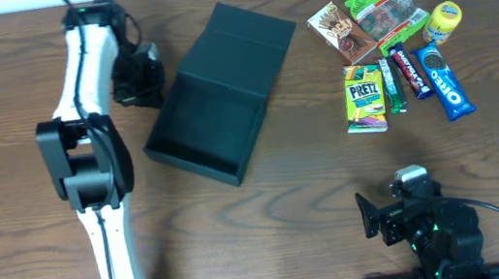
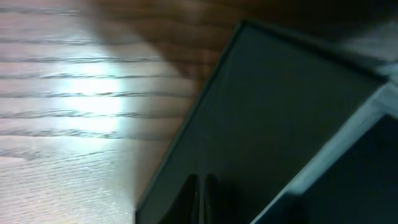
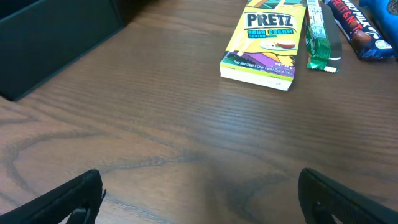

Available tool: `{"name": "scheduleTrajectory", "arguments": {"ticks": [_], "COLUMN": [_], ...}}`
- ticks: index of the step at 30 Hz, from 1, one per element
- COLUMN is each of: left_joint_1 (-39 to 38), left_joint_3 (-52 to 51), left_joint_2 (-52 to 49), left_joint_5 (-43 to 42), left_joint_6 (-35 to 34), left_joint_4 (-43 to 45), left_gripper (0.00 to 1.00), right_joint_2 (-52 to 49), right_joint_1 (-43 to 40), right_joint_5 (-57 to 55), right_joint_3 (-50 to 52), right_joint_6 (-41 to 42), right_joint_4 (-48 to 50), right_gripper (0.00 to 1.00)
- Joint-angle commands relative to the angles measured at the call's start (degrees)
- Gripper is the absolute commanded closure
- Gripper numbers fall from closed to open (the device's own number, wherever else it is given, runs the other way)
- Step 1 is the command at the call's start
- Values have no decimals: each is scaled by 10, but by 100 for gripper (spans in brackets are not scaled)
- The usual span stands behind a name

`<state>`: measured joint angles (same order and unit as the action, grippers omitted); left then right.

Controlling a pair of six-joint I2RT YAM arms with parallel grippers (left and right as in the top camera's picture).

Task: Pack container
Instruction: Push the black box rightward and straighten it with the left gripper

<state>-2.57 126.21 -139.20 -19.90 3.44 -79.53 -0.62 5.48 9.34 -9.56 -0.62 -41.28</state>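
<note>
While the box (image 1: pixel 217 115) lies open mid-table, flap folded back toward the far side, the left gripper (image 2: pixel 202 190) sits at its left edge, jaws together. Snacks (image 1: pixel 394 55) lie to the right. The right gripper (image 3: pixel 200 196) hovers near, jaws wide apart.

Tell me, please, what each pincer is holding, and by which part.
The right pincer is open, holding nothing. The left pincer is shut by the box edge; whether it pinches the wall cannot be told.
</note>
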Motion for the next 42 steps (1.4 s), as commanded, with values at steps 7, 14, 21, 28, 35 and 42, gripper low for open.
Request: {"name": "scheduleTrajectory", "arguments": {"ticks": [7, 14, 21, 28, 35, 42], "left_joint_1": [-2, -40, -69, -69, -68, -68], "left_joint_3": [105, 130, 126, 118, 118, 88], "left_joint_2": [6, 6, 6, 5, 3, -2], "left_joint_5": [74, 77, 85, 86, 113, 113], "left_joint_6": [17, 131, 189, 198, 197, 198], "left_joint_4": [2, -14, -20, -12, -16, -10], "left_gripper": [94, 73, 62, 60, 60, 60], "right_joint_2": [3, 3, 3, 3, 3, 3], "right_joint_1": [5, 5, 5, 5, 5, 5], "right_joint_5": [-2, -2, -2, -2, -1, -2], "right_joint_3": [2, 2, 2, 2, 2, 2], "right_joint_6": [6, 6, 6, 6, 6, 6], "right_joint_4": [-1, -1, -1, -1, -1, -1], "right_gripper": [1, 1, 1, 1, 1, 1]}}
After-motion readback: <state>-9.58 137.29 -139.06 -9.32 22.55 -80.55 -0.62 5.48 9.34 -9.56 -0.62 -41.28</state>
